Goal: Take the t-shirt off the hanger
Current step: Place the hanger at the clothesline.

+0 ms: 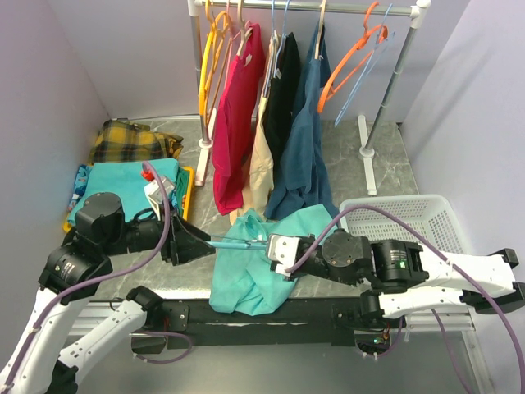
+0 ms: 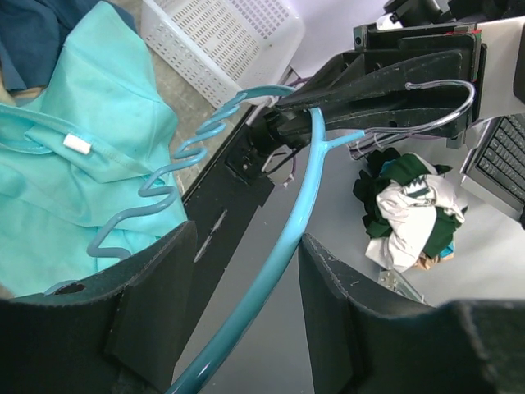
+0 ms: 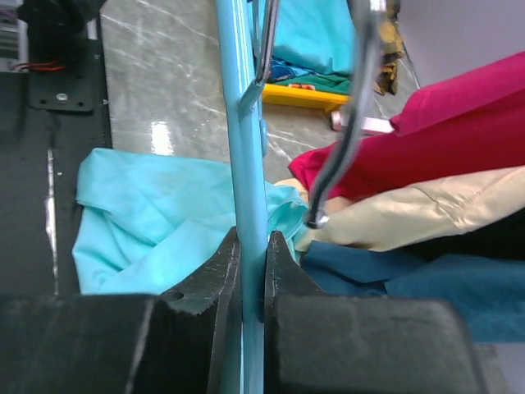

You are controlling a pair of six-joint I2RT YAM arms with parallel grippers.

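A grey marbled table top [image 1: 344, 156] sits between pale lilac walls. Nearest me, just left of the white slotted plastic basket [image 1: 410, 222], my right gripper [image 3: 253, 246] is clamped tight on a bare arm of the light blue plastic hanger [image 1: 242, 243]. Farther left of the basket, my left gripper [image 2: 246, 246] has its jaws apart, and the hanger's other arm passes between them without being pinched. The teal cotton t-shirt [image 1: 246, 279] lies crumpled on the table under the hanger, beside the basket's left wall and reaching the table's near edge.

I judge the job nearly done. Both hanger arms that I can see are bare, and what is left is to put the hanger away. I cannot see the end of the wavy lower bar, because my own finger covers it. Behind the basket, the metal clothes rail [image 1: 303, 8] of hung garments is cut off at the top.
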